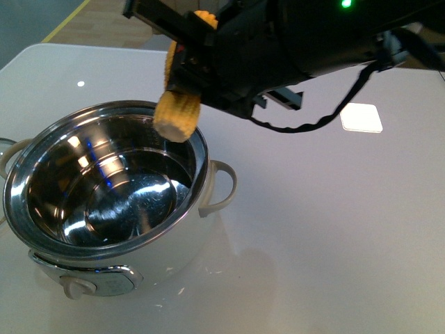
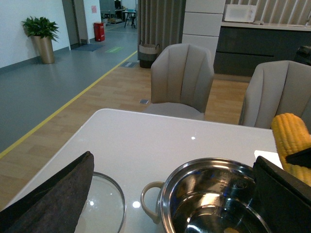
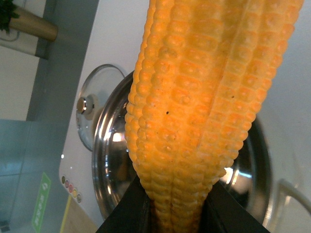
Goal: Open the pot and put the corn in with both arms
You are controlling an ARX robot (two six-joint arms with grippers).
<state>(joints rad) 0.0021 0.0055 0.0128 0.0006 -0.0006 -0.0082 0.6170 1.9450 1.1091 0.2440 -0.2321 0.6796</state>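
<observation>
Golden-yellow corn (image 1: 177,115), kernels in neat bumpy rows; the arm (image 1: 292,42) is black, its light (image 1: 345,4) glowing green. The pot (image 1: 139,202) gleams mirror-silver inside, cream on the handles (image 1: 224,184), and the table (image 1: 334,229) is glossy white.

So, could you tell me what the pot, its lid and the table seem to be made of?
The pot: polished steel inside, given its mirror reflections; its white outer body could be plastic or enamel. The lid: clear glass with a metal rim, the table showing through. The table: smooth, glossy white top reflecting lights; material unclear.
</observation>
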